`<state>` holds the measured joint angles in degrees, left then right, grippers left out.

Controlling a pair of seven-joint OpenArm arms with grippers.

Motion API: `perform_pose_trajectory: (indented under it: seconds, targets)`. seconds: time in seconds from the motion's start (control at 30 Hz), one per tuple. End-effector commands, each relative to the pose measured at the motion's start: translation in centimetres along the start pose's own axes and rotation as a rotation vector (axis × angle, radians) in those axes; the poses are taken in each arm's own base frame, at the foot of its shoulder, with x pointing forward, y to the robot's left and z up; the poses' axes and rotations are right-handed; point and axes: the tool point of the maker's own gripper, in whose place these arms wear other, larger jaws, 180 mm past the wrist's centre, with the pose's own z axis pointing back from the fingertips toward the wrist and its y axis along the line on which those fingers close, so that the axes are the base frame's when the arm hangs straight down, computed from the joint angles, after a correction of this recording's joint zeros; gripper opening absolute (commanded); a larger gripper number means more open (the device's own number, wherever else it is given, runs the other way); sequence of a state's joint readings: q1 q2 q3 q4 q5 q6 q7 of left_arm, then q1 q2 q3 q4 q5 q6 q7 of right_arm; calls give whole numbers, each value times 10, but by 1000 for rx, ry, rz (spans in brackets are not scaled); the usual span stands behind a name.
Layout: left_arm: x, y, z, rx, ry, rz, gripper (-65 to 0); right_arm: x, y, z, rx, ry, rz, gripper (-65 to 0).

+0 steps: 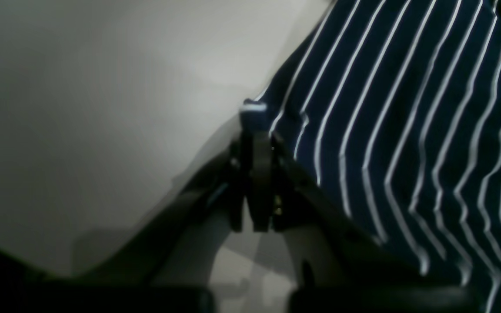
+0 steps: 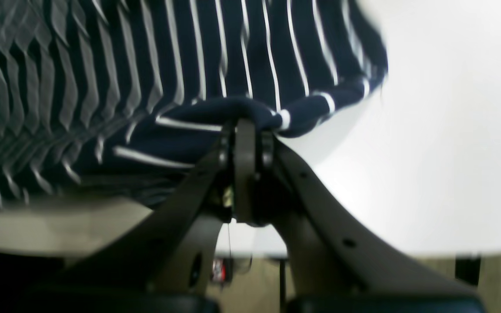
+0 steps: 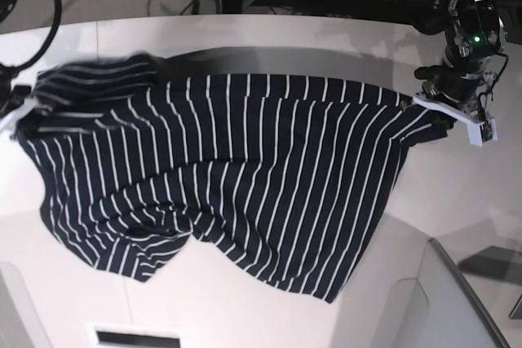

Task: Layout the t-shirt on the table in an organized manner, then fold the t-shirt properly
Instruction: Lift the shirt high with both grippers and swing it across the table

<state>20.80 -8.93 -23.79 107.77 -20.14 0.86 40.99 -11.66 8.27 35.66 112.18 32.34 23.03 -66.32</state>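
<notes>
Both grippers, left (image 1: 257, 130) and right (image 2: 244, 126), pinch the shirt (image 3: 245, 177), stretched above the table (image 3: 457, 201); layout unfinished, folding not begun.

Left gripper (image 1: 254, 114) pinching shirt (image 1: 407, 130) edge.
Jaws closed at frame centre; striped fabric fills right, white table (image 1: 102, 108) left.

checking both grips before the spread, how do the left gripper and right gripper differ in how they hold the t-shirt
1. The left gripper pinches a thin edge of the t-shirt; the right gripper clamps a thin layer, with fabric folded over its tips.
2. In the base view the left gripper sits at the shirt's right end, the right gripper at its left end.
Shared: both are shut on the fabric, holding it above the table.
</notes>
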Motion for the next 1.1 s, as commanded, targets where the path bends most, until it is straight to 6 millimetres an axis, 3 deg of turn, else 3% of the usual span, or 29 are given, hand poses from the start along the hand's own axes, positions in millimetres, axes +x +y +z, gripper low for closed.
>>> perform_pose_trajectory:
  seconds: [0.0,0.13,0.23,0.37,0.43,0.67,0.8,1.07]
  targets:
    - [31,-2,2,-4,-91,-12,-650,27,-6,7,-20,-72,41,-647]
    - [69,-8,-7,-18,-134,-28,-650,72,-1,2,-3,-141,99,-647]
    - [107,-17,-16,-35,-151,-8,-650,103,1,-13,26,-158,125,-647]
    - [153,-27,-31,-58,-160,-13,-650,130,-7,-36,52,-135,105,-647]
    - [165,-35,-42,-74,-148,-35,-650,144,-8,-46,66,-139,102,-647]
    - [167,-63,-87,-44,-55,-178,-650,175,-3,-84,110,-147,132,-647]
    - [172,-79,-107,-19,-89,-264,-650,194,-4,-99,120,-192,126,-647]
    - [198,-79,-146,13,-103,-283,-650,250,-4,-114,119,-290,143,-647]
